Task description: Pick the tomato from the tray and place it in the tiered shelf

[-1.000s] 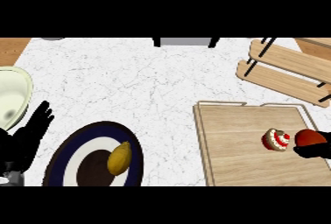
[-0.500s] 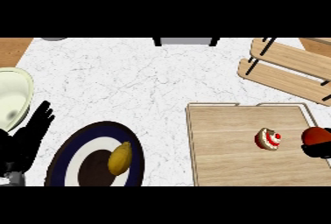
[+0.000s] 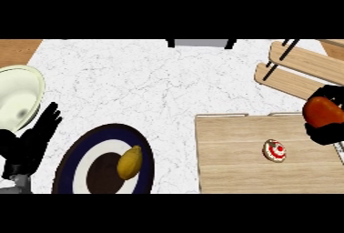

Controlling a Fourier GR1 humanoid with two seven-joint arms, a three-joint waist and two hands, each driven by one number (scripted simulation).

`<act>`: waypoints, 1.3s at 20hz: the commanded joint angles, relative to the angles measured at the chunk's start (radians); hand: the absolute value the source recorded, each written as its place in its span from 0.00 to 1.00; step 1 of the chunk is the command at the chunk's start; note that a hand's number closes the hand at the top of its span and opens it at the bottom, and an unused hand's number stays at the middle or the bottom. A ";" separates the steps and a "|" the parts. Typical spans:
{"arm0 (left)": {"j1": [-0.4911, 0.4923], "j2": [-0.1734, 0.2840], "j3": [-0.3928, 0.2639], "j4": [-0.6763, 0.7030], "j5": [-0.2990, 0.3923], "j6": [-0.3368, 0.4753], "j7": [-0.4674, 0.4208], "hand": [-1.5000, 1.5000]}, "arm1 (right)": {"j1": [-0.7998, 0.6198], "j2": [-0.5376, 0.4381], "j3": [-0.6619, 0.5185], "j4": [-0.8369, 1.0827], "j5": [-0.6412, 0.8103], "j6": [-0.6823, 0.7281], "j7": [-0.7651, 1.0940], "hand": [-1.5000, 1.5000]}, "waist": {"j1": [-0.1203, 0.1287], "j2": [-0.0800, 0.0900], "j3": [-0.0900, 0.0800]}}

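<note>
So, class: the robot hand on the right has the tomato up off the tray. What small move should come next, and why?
Probably carry it a little further up and away toward the tiered shelf. The right robot hand is curled round the tomato, already raised above the tray, and the shelf's wooden boards lie just beyond it.

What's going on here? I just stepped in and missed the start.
The robot's right hand is curled round a red tomato and holds it at the view's right edge, above the far corner of the light wooden tray, just short of the wooden tiered shelf. A small red-and-white frosted pastry lies on the tray. The left hand rests open at the left, beside a dark blue and white plate carrying a yellow lemon.
</note>
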 commanded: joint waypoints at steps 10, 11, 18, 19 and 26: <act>0.037 -0.022 0.033 -0.008 -0.011 0.014 -0.013 0.50 | 0.091 0.011 -0.237 -0.442 -0.065 -0.071 -0.010 1.00 | -0.059 -0.003 0.002; 0.026 -0.016 0.046 0.008 0.001 0.007 -0.004 0.50 | 0.083 -0.006 -0.300 -0.452 -0.118 -0.050 0.006 1.00 | -0.061 -0.003 0.002; -0.015 -0.031 0.040 -0.012 -0.019 0.006 0.026 0.50 | 0.043 -0.045 -0.528 -0.562 -0.240 0.052 0.118 1.00 | -0.049 0.001 0.002; 0.078 0.003 0.058 -0.110 0.020 -0.042 0.055 0.50 | 0.059 -0.036 -0.577 -0.527 -0.248 0.051 0.087 1.00 | -0.042 -0.001 0.002; 0.017 -0.011 0.059 -0.050 -0.005 -0.040 0.053 0.50 | -0.131 -0.170 -0.585 -0.428 -0.163 0.094 0.178 1.00 | -0.027 0.004 0.001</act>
